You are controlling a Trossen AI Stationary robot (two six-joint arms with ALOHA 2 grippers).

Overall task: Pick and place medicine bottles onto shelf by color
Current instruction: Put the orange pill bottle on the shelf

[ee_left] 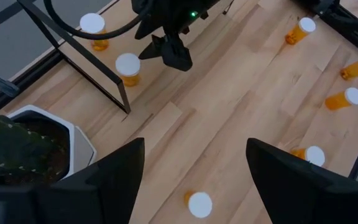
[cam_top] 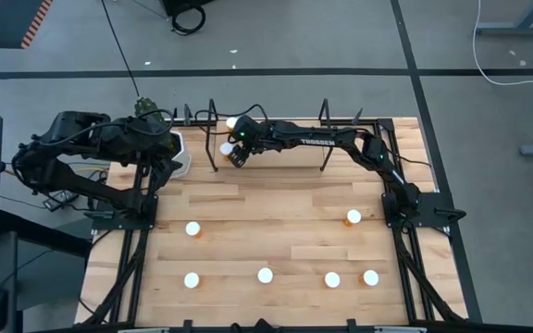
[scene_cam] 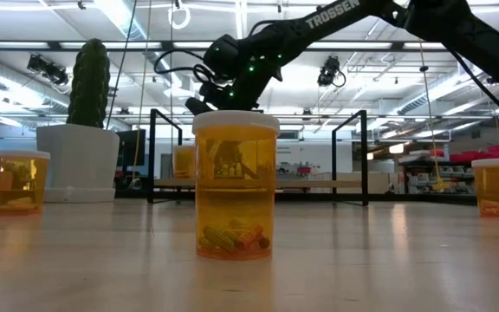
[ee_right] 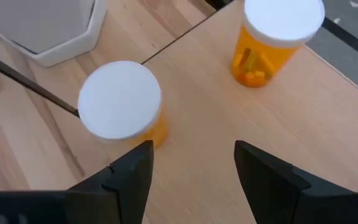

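Note:
Two medicine bottles, amber with white caps, stand upright on the shelf's wood board [cam_top: 276, 153] near its left end: one [ee_right: 120, 99] close ahead of my right gripper [ee_right: 191, 152], one [ee_right: 278, 31] farther back. My right gripper [cam_top: 237, 157] is open, tilted down over the board, with nothing between its fingers. Several more bottles [cam_top: 265, 275] stand on their bases on the table. My left gripper [ee_left: 194, 162] hangs open high over the table's far left, by the cactus pot [cam_top: 179, 153].
The shelf's black wire uprights [cam_top: 213, 139] [cam_top: 325, 139] stand at both ends of the board; one [ee_right: 23, 81] is right beside the nearer bottle. The white cactus pot [ee_left: 42, 143] sits left of the shelf. Bare tabletop [cam_top: 276, 217] lies between shelf and loose bottles.

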